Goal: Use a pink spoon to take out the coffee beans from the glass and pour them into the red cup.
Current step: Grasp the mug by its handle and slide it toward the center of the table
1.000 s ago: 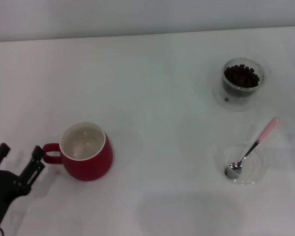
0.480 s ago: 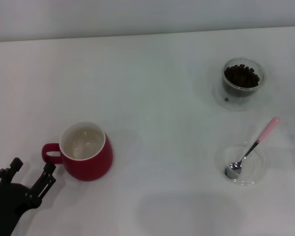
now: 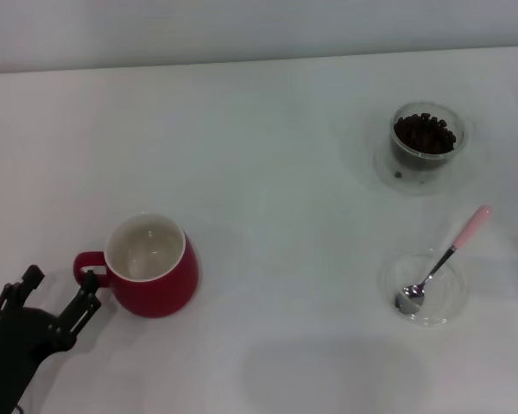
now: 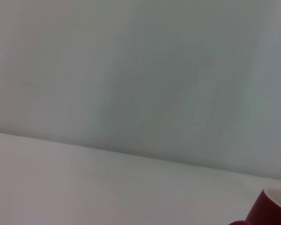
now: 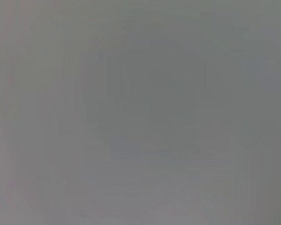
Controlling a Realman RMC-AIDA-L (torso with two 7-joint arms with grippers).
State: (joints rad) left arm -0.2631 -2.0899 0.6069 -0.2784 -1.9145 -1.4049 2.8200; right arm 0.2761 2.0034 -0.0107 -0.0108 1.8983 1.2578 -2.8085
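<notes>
The red cup stands at the near left of the white table, its white inside empty and its loop handle pointing left. My left gripper is open just left of that handle, one fingertip close to it. An edge of the red cup also shows in the left wrist view. At the far right, the glass holds the dark coffee beans. The pink spoon lies nearer, its metal bowl resting in a shallow clear dish. My right gripper is out of view.
The shallow clear dish sits at the near right under the spoon's bowl. A pale wall runs along the table's far edge. The right wrist view shows only plain grey.
My left gripper dropped toward the near edge and moved slightly right, so its fingertip now sits beside the red cup's handle. Cup, glass and spoon have not moved.
</notes>
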